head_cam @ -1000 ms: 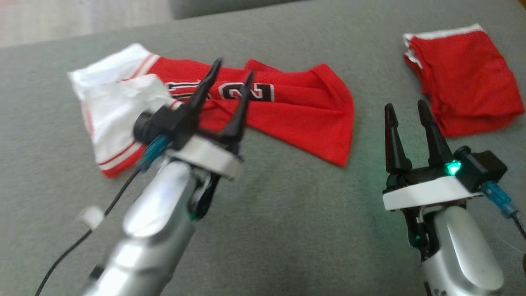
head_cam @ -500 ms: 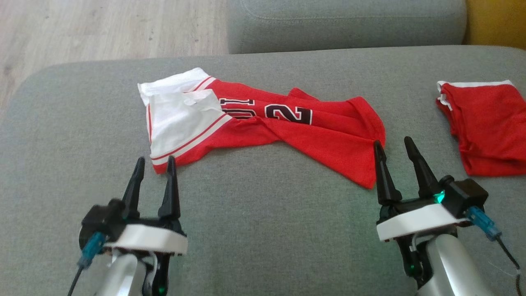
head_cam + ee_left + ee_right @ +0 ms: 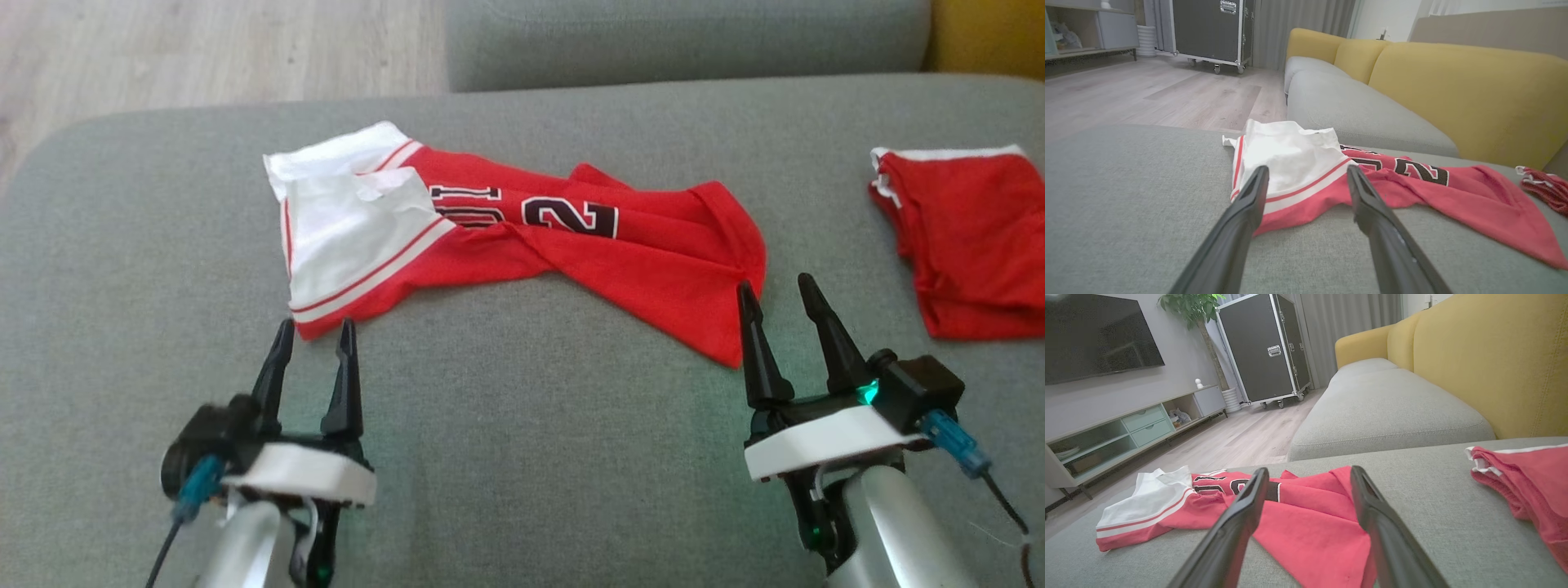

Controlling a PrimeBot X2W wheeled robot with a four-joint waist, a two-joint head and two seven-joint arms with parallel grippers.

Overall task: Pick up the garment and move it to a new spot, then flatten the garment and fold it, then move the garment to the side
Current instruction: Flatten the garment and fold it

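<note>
- The garment (image 3: 522,245), a red jersey with a white panel and dark numerals, lies twisted and creased on the grey seat cushion (image 3: 522,474). It sits straight ahead of both grippers and spans the gap between them.
- Its white, red-striped end lies just beyond the tips of the left gripper (image 3: 317,327). In the left wrist view that end shows between the two fingers, apart from them.
- Its red corner lies just ahead of the right gripper (image 3: 775,284), close to the inner finger. Whether that tip touches the cloth I cannot tell.
- Both grippers have their fingers spread wide and hold nothing, and they point at the jersey.
- Judging by how the left gripper has drawn back open from over it, this jersey seems to have been moved here already, but it is neither flat nor folded. Smoothing it, folding it and setting it aside all appear to remain.
- A second red piece (image 3: 971,245) lies to the outer side of the right gripper, well apart from the jersey and more compact. It may be one already set aside, though that is a guess.
- Beyond the jersey stand a yellow backrest (image 3: 1453,90) and, ahead of the left gripper, a wooden floor (image 3: 204,49).
</note>
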